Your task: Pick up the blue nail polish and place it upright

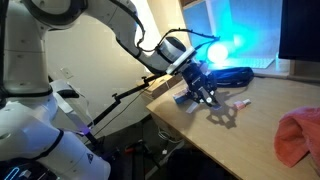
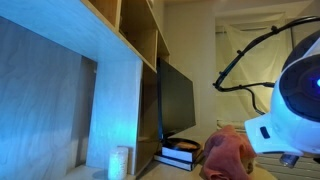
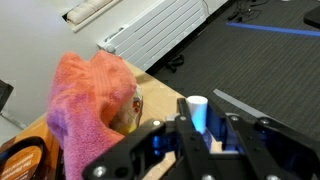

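Nail polish: blue body, white cap. Gripper: black, with a blue sheen. Cloth: plain salmon-pink, shaded purple on one flank. Table: pale wood. Robot arm: white. Radiator: white, ribbed. Carpet: dark grey, one blue streak. Monitor: black. Shelving: light plywood, tinged blue.

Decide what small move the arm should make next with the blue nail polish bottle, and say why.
Probably lower it, cap up, onto the light wooden table. In the wrist view the blue nail polish bottle, white-capped, appears clamped in the gripper, and an exterior view shows the gripper above the tabletop, clear of the crumpled pink cloth.
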Tool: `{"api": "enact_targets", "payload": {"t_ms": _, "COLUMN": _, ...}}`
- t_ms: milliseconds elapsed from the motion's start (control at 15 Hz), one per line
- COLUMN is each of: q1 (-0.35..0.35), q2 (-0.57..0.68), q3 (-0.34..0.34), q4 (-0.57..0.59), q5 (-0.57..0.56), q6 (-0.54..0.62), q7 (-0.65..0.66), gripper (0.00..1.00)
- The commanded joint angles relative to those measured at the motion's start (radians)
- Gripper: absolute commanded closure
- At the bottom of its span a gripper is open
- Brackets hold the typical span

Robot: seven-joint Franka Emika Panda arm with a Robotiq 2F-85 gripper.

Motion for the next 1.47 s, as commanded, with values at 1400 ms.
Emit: {"api": "enact_targets", "payload": {"t_ms": 1400, "q1": -0.012, "q2": 0.338, "q3": -0.007, "q4": 0.314, "q5": 0.194, "q6": -0.051, "q7": -0.236, "gripper": 0.95}}
